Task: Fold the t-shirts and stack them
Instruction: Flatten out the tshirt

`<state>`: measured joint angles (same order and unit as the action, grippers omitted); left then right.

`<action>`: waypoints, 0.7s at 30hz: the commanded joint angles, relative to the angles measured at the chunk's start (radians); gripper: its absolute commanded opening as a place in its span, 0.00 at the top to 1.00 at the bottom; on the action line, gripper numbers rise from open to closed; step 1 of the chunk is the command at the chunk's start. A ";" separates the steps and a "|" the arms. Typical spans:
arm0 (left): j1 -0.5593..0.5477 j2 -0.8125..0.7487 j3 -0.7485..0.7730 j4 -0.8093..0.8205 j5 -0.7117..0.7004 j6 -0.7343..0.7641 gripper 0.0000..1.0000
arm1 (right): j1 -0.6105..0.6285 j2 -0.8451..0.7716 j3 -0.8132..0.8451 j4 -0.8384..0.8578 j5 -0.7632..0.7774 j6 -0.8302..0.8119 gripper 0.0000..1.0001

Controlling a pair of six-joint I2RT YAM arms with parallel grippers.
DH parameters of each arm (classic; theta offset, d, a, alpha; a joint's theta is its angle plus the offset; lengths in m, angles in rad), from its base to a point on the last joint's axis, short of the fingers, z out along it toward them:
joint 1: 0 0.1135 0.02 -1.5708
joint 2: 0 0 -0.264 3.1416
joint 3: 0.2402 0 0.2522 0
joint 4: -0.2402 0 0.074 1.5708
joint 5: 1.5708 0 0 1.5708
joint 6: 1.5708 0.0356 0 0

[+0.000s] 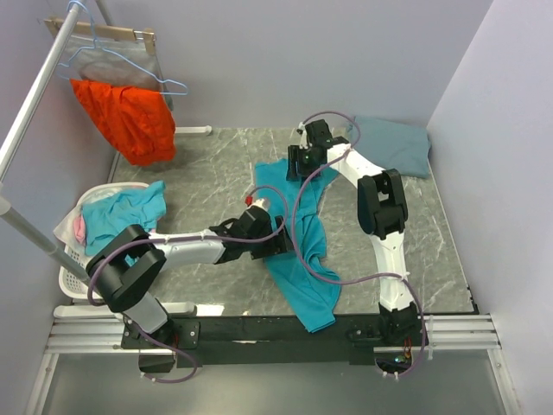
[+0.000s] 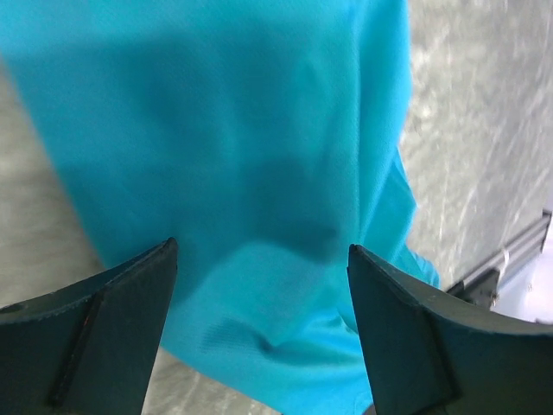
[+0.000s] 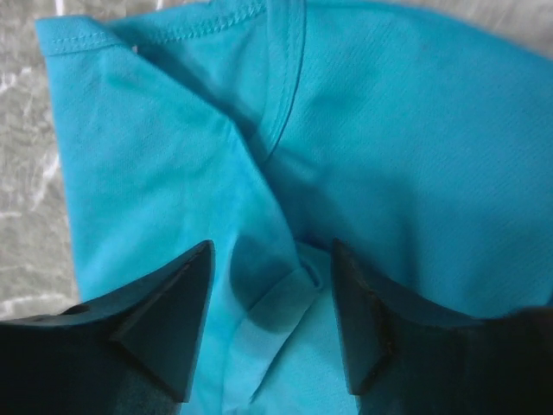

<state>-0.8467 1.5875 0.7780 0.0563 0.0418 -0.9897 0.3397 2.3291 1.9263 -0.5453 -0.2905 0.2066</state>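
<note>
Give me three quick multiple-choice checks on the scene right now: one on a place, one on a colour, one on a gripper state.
1. The slate grey-blue shirt lies at: A the near left corner; B the far right corner of the table; C the table's centre.
2. The garment on the hanger is: A orange-red; B teal; C white.
3. The left gripper is: A shut on cloth; B out of view; C open over the teal shirt.
Key: B, the top view shows it there; A, it hangs bright orange-red at far left; C, its wrist view shows the fingers apart above the cloth.
</note>
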 commanded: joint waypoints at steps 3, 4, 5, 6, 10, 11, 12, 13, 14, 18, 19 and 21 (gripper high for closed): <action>-0.087 0.035 0.032 0.059 0.052 -0.004 0.18 | 0.001 -0.045 -0.021 0.013 -0.050 -0.032 0.70; -0.107 0.042 0.036 0.063 0.058 0.000 0.19 | 0.001 -0.054 -0.027 0.015 -0.047 -0.032 0.79; -0.117 0.061 0.052 0.066 0.070 0.002 0.21 | 0.001 -0.065 -0.051 0.031 -0.045 -0.033 1.00; -0.123 0.072 0.058 0.068 0.078 0.003 0.26 | 0.001 -0.097 -0.068 0.045 -0.041 -0.026 1.00; -0.132 0.129 0.079 0.074 0.109 0.002 0.74 | -0.005 -0.235 -0.191 0.149 0.031 0.002 1.00; -0.127 0.141 0.089 0.056 0.090 0.003 0.98 | -0.010 -0.299 -0.243 0.165 0.069 0.008 1.00; -0.123 0.141 0.090 0.022 0.081 0.008 0.99 | -0.014 -0.333 -0.268 0.176 0.092 0.019 1.00; -0.109 0.134 0.086 0.011 0.070 0.011 0.99 | -0.028 -0.365 -0.294 0.195 0.114 0.025 1.00; -0.100 0.102 0.063 0.004 0.058 0.013 0.99 | -0.036 -0.428 -0.338 0.199 0.154 0.030 1.00; -0.010 -0.041 -0.023 -0.053 -0.022 0.022 0.99 | -0.071 -0.571 -0.438 0.186 0.243 0.040 1.00; 0.013 -0.076 -0.042 -0.103 -0.025 0.026 0.99 | -0.073 -0.600 -0.460 0.182 0.258 0.037 1.00; 0.075 -0.182 -0.072 -0.156 -0.037 0.051 0.99 | -0.073 -0.687 -0.526 0.177 0.289 0.042 1.00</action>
<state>-0.8677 1.5864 0.7513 0.0101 0.0727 -0.9810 0.2813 1.7847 1.4864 -0.3981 -0.1184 0.2337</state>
